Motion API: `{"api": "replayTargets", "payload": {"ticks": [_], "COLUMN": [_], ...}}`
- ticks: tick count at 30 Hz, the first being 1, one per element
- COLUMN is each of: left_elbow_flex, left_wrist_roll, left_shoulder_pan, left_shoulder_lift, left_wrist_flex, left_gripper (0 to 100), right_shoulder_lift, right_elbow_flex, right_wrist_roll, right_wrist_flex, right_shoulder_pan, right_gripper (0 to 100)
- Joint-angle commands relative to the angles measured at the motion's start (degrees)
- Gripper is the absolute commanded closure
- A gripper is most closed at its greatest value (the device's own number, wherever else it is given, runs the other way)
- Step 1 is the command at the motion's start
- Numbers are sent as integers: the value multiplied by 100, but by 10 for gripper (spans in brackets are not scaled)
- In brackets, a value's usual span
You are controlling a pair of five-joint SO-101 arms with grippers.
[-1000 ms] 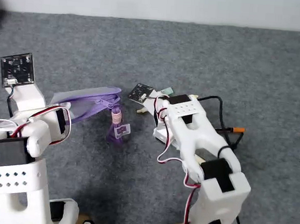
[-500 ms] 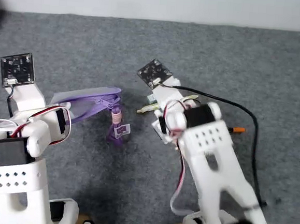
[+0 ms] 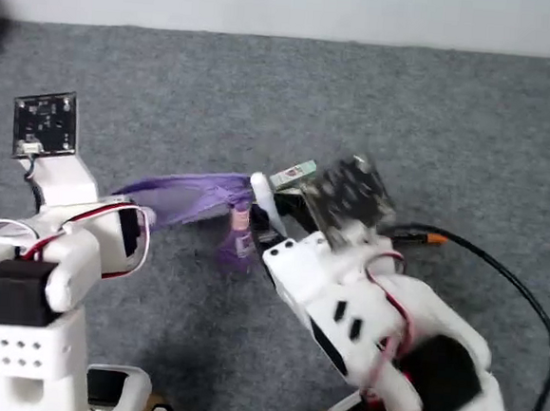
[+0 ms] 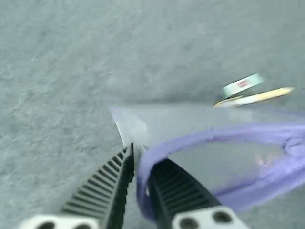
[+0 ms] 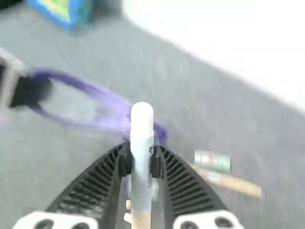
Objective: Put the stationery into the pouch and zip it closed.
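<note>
My left gripper (image 4: 138, 153) is shut on the corner of the clear pouch (image 4: 200, 124), by its purple zipper band (image 4: 214, 137). In the high view the pouch (image 3: 185, 201) stretches from the left arm (image 3: 82, 238) toward the right arm, with a pink zip pull (image 3: 240, 224) hanging at its far end. My right gripper (image 5: 141, 149) is shut on a white pen (image 5: 141, 129), whose tip (image 3: 259, 187) sits at the pouch's end. A green eraser (image 3: 293, 175) and a yellow pencil (image 5: 233, 183) lie on the mat beyond the pouch.
Grey felt mat (image 3: 453, 124) covers the table, with a white wall along the far edge. A dark stick with an orange tip (image 3: 429, 239) lies right of the right arm, beside a black cable (image 3: 525, 292). A blue-green box (image 5: 62, 9) stands far off.
The right arm has swung left and risen, bringing the white pen to the pouch's end. The pouch and left arm have shifted slightly right.
</note>
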Motion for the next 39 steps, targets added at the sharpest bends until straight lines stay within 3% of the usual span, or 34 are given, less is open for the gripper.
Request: {"api": "replayTargets", "payload": {"ticks": [1, 12, 20, 29, 39], "left_elbow_flex": [-532, 514, 611, 611, 611], "left_wrist_roll": [316, 360, 352, 334, 334], "left_shoulder_pan": [264, 264, 264, 264, 264], "left_shoulder_lift": [-9, -9, -9, -9, -9], "left_wrist_flex": [-53, -800, -835, -844, -826], "left_gripper": [988, 988, 988, 988, 988], "right_shoulder_lift": [-374, -462, -136, 347, 356], "right_elbow_flex": [-26, -35, 18, 1442, 2233], "right_wrist_roll": [-53, 527, 554, 554, 554], "right_wrist_flex": [-708, -3196, -3943, -5701, -6035], "right_shoulder_pan": [-75, -101, -629, -875, -1200], "right_gripper": [991, 991, 991, 991, 990]}}
